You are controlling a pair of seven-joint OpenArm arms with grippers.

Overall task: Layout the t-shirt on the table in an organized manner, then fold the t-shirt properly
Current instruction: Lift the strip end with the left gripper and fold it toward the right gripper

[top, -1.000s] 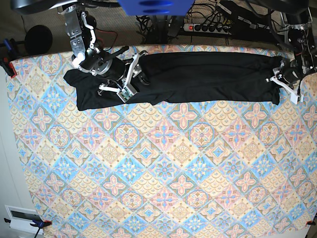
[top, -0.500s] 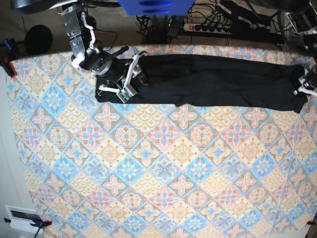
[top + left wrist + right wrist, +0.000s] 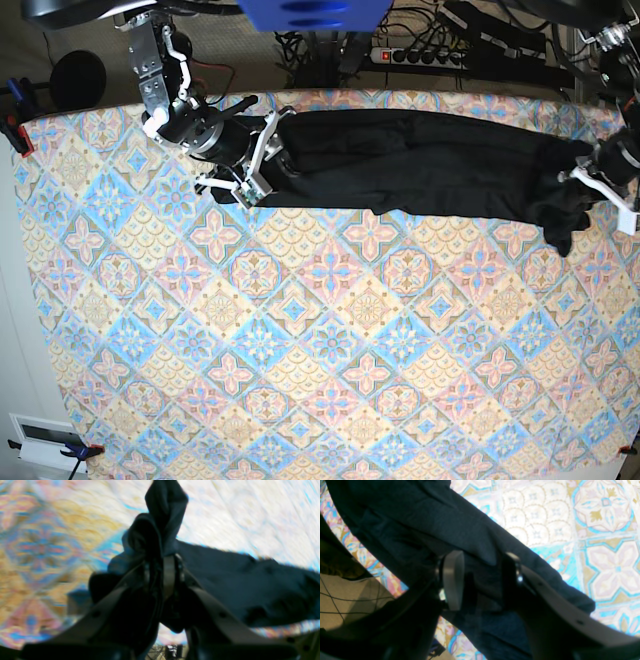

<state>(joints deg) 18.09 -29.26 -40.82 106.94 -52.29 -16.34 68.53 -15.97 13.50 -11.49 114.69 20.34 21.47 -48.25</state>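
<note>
Your table (image 3: 300, 340) takes up nearly the whole base view, pastel diamond tiles everywhere, and most of it is bare cloth pattern. The shirt (image 3: 420, 165) is stretched out as a long black band along the far edge, running from one arm to the other, bunched and wrinkled rather than flat. Its end on the left arm's side sags in a lump that droops toward the near side of the table.

Your left gripper (image 3: 600, 180) is at that drooping end, at the base view's right edge. From its wrist camera you can see the left gripper (image 3: 162, 562) with its fingers pressed close together, pinching a wad of shirt (image 3: 250, 580) that sticks up past the fingertips, with the rest trailing off to the side over the table (image 3: 45, 542). That view is blurry, so the finer details are lost.

Your right gripper (image 3: 245, 165) sits at the other end of the band. In its wrist view the right gripper (image 3: 480, 580) has its jaws partly open, one finger (image 3: 452, 580) on each side of a fold of shirt (image 3: 420, 512). Fabric lies between them, but you can't tell whether the pads actually press it. The table (image 3: 595, 530) shows just beside the fold.
</note>
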